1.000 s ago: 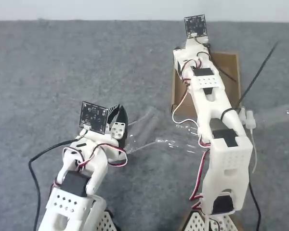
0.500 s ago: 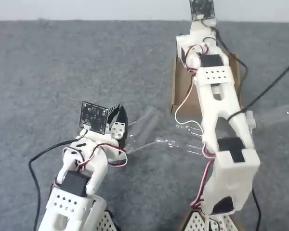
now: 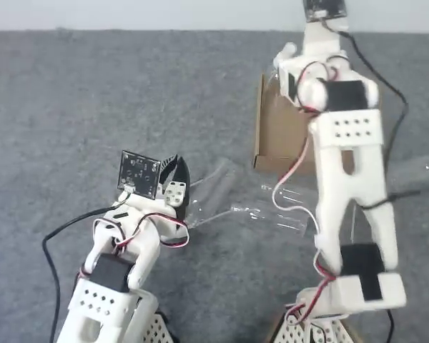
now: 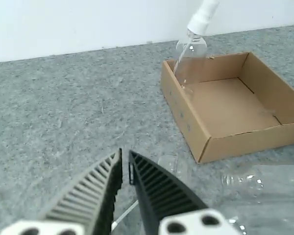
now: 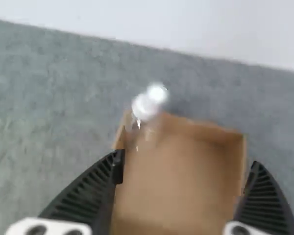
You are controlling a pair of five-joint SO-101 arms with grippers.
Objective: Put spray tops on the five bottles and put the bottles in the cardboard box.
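Right pincer [image 5: 186,164] spread wide, I am hovering above the cardboard box [image 5: 232,139] where the bottle [image 4: 188,58] is standing in a corner, risking toppling it if I clip its spray top [image 4: 202,17].

A robotics lab bench, it seems: a desk [image 3: 93,93] covered in grey felt stands against a bare white wall [image 4: 63,24], carrying a left arm [image 3: 121,264] and a right arm [image 3: 347,164] of white printed plastic with exposed servo wiring [image 3: 297,166].
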